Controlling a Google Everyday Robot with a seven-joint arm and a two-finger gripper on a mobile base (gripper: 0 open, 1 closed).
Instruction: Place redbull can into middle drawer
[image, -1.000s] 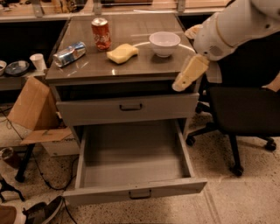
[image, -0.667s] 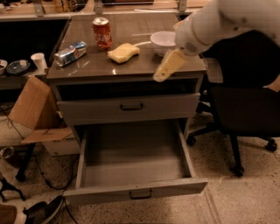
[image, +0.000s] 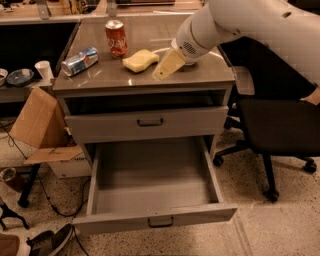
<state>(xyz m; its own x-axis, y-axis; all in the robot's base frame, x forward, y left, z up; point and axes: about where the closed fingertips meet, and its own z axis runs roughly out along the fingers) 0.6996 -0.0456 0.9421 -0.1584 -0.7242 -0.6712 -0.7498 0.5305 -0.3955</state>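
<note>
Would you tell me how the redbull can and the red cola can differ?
The redbull can lies on its side; the red cola can stands upright farther back. The redbull can is silver and blue, the red cola can red. Both are drink cans on the cabinet top, apart from the gripper hovering over it.

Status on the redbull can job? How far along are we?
Done: the middle drawer stands pulled open, its inside bare. In hand: the gripper hovers above the countertop beside the yellow sponge, well apart from the redbull can, which lies on its side near the left edge, untouched. Left: grasp the can, lower it into the drawer.
</note>
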